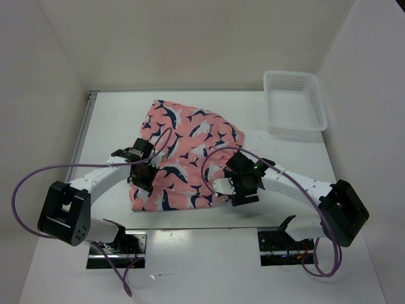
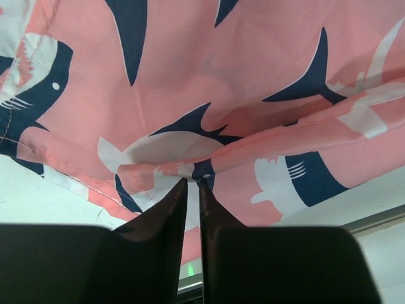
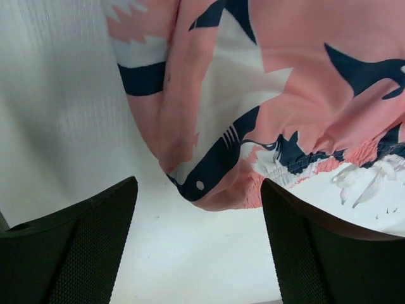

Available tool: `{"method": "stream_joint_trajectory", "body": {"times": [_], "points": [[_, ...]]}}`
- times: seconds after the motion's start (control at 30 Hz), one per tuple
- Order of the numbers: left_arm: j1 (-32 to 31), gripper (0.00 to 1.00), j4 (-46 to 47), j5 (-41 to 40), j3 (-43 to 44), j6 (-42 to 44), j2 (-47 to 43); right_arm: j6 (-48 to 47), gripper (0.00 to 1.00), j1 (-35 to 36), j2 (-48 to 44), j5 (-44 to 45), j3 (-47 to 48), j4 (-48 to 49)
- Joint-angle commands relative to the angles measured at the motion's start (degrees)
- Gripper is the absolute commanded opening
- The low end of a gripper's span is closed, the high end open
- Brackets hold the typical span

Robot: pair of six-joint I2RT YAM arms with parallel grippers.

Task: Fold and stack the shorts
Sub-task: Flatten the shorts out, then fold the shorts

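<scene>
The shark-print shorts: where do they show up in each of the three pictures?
Top external: shorts in the middle of the white table.
Left wrist: shorts fill the upper picture, with a fold at the left pincer tips.
Right wrist: shorts at upper right, one corner between the open right pincer fingers.
Shared landmark: the white table beneath the cloth.

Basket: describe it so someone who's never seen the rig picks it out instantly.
On the white table, look to the far right corner. The basket sits there, apart from the shorts lying mid-table. It alone is white plastic with perforated mesh walls, not pink printed cloth.
</scene>
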Motion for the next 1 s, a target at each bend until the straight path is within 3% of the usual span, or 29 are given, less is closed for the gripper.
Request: {"method": "stream_joint_trajectory", "body": {"times": [0.0, 0.03, 0.07, 0.17, 0.3, 0.67, 0.73, 0.83, 0.97], "points": [[0.5, 0.18, 0.52, -0.14, -1.02, 0.08, -2.2, -3.01, 0.86, -0.36, -0.21, 2.35, -1.4, 0.2], [0.5, 0.4, 0.53, -1.45, -1.02, 0.08, -2.82, -3.62, 0.86, -0.36, -0.21, 2.36, -1.4, 0.2], [0.5, 0.55, 0.53, -1.46, -0.24, 0.08, -2.83, -3.63, 0.87, -0.36, -0.21, 2.36, -1.4, 0.2], [2.08, 0.7, -0.95, -1.99, 5.01, 0.08, -3.44, -3.63, 0.89, -0.36, -0.9, 2.36, -0.79, -1.03], [4.89, 0.8, -0.96, -1.38, 7.5, 0.08, -0.99, -4.41, 0.95, -0.36, -1.44, 2.36, -1.32, -0.43], [7.27, 0.82, -4.92, 3.63, 2.59, 0.08, 3.5, -3.81, 0.95, -0.88, 0.23, 2.97, -3.78, 3.44], [7.27, 0.77, -4.3, 3.64, 2.05, 0.08, 4.73, -3.28, 0.95, -0.88, 0.23, 3.5, -4.3, 5.11], [7.27, 0.6, -4.3, 4.16, 1.44, 0.08, 4.73, -1.79, 0.87, -1.93, 0.76, 4.12, -4.83, 7.22], [7.27, 0.5, -3.77, 5.82, 0.91, 0.08, 4.21, -0.73, 0.6, -2.47, 0.76, 5.35, -4.83, 9.16]]}}
